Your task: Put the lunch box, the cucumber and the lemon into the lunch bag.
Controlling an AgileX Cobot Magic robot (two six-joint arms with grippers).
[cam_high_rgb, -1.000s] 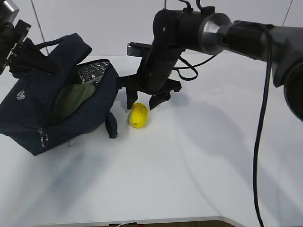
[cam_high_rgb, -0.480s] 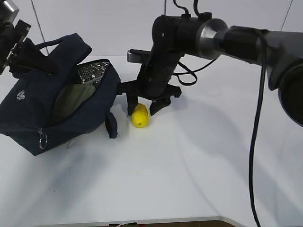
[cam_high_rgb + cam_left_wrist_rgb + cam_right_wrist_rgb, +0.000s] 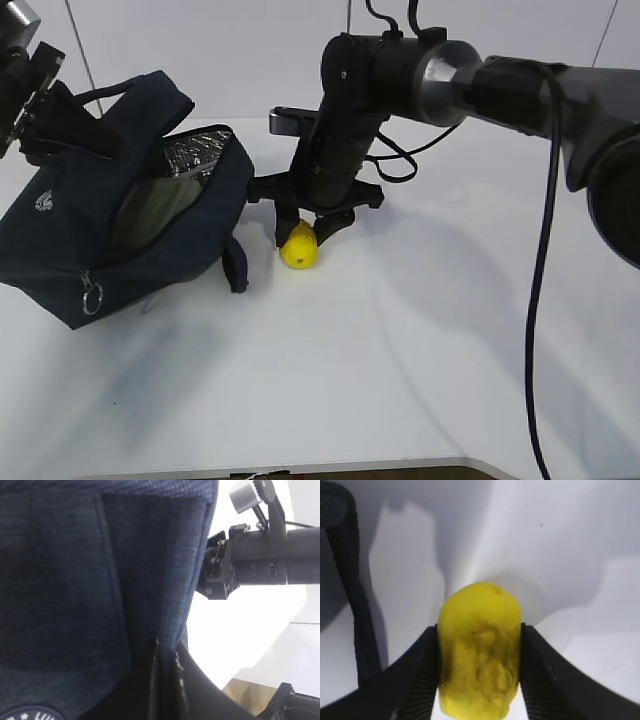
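Far left, the left hand (image 3: 40, 120) is pinched tight on the upper edge of the navy lunch bag (image 3: 70, 240), holding it tipped so its mouth faces right and the silver lining shows. Something pale green lies inside; I cannot tell exactly what. Just right of the bag's dangling strap, the lemon (image 3: 299, 246) sits on the white surface (image 3: 420, 350). The right hand (image 3: 303, 228) comes straight down over it from an arm reaching in from the right. In the right wrist view both fingers (image 3: 420, 675) press the lemon's flanks, its long axis running between them. So it looks gripped but not yet lifted, and the bag's mouth lies a short way left.
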